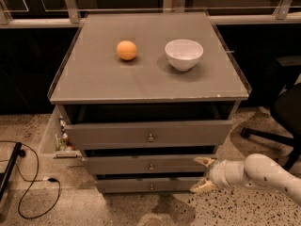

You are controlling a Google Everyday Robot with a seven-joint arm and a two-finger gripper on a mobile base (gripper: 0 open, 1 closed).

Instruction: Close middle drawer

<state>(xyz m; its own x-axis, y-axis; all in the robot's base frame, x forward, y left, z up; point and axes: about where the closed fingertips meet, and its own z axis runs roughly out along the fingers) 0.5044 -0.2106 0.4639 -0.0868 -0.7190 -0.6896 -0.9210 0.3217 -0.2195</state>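
Observation:
The grey cabinet has three drawers. The middle drawer point(141, 165) has a flat grey front with a small round knob point(151, 166) and stands pulled out a little, less than the top drawer point(148, 134) above it. My gripper point(201, 175) is at the right end of the middle drawer's front, at its lower right corner, on a white arm coming in from the right. Its two tan fingers point(205, 162) are spread apart, one above the other, with nothing between them.
An orange point(127, 50) and a white bowl point(184, 54) sit on the cabinet top point(94, 79). The bottom drawer point(148, 185) is below. A black office chair point(282, 117) stands at the right. A black cable point(28, 182) lies on the floor at the left.

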